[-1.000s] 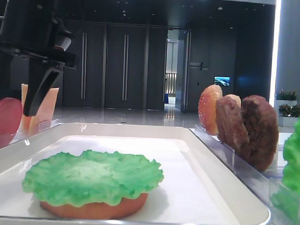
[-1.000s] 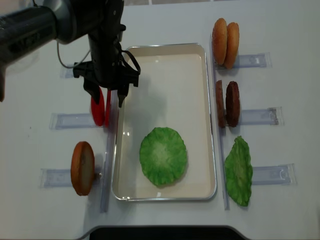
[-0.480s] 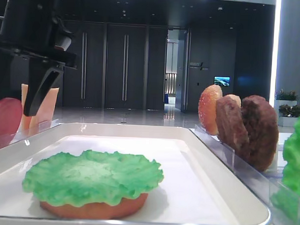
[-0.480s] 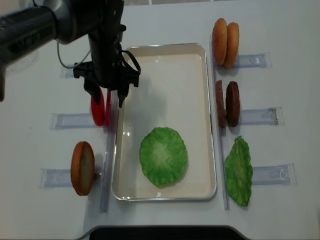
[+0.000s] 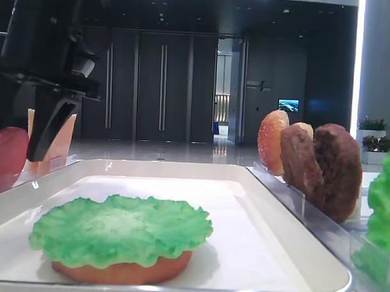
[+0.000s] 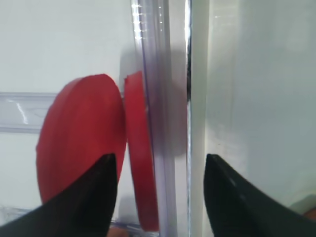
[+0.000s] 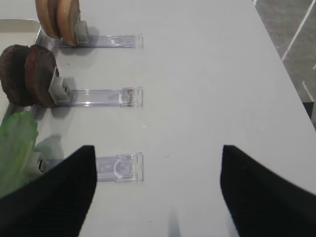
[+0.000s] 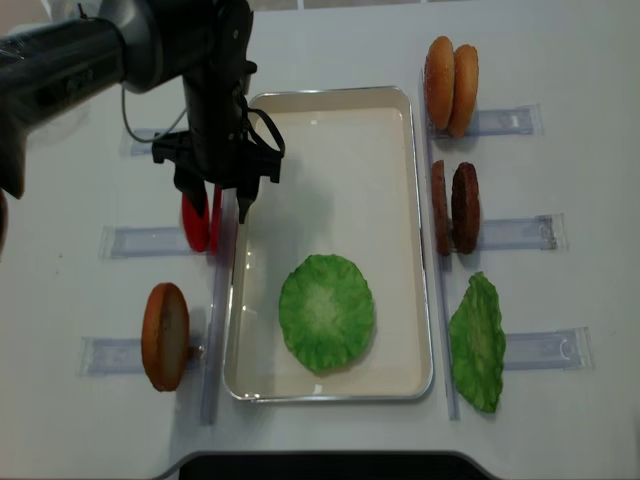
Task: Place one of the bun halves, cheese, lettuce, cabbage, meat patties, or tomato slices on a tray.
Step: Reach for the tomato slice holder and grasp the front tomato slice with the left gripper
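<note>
The left claw (image 8: 213, 205) hangs over the tomato slices (image 8: 200, 222), which stand on edge in a clear rack (image 8: 150, 241) just outside the tray's left rim. Its fingers stand apart: in the left wrist view one dark finger (image 6: 81, 200) crosses the nearer slice and the other sits over the tray's rim, with the second slice between them and nothing clamped.

The white tray (image 8: 330, 115) lies along the middle of the counter (image 8: 560, 60). Toward its near end a lettuce leaf (image 8: 326, 313) rests on a flat bun half (image 5: 123, 270).

Off the tray's right rim stand racked bun halves (image 8: 451, 85), meat patties (image 8: 455, 207) and more lettuce (image 8: 478, 342). Another bun half (image 8: 165, 336) stands near the counter's front-left.

The right claw (image 7: 155, 192) hovers above the counter's right side, fingers wide apart and empty.
</note>
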Robot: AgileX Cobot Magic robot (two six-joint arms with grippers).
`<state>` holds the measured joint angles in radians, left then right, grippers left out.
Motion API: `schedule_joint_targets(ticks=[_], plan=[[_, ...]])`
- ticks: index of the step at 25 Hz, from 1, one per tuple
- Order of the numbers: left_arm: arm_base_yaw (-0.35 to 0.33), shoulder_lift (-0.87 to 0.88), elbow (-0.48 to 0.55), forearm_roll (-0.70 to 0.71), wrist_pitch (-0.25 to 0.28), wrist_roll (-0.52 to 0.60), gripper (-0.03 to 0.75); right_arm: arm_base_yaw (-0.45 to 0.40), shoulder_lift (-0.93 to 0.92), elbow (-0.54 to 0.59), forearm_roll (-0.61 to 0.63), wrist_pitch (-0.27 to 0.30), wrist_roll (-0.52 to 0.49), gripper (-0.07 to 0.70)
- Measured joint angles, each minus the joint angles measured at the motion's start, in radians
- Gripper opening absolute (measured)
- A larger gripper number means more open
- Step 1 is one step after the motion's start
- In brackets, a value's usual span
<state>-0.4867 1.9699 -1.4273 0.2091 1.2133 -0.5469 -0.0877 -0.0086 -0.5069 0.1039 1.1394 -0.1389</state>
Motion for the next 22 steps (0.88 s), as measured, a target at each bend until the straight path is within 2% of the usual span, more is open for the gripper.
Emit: schedule_joint_targets(ticks=[18, 22], plan=[[0.000, 0.000, 0.000, 0.019, 0.002, 0.013, 0.066, 0.000, 0.000, 0.000, 0.000, 0.000, 0.000, 0.501], [0.000, 0.000, -0.001, 0.019, 0.003, 0.029, 0.060, 0.000, 0.000, 0.000, 0.000, 0.000, 0.000, 0.501]])
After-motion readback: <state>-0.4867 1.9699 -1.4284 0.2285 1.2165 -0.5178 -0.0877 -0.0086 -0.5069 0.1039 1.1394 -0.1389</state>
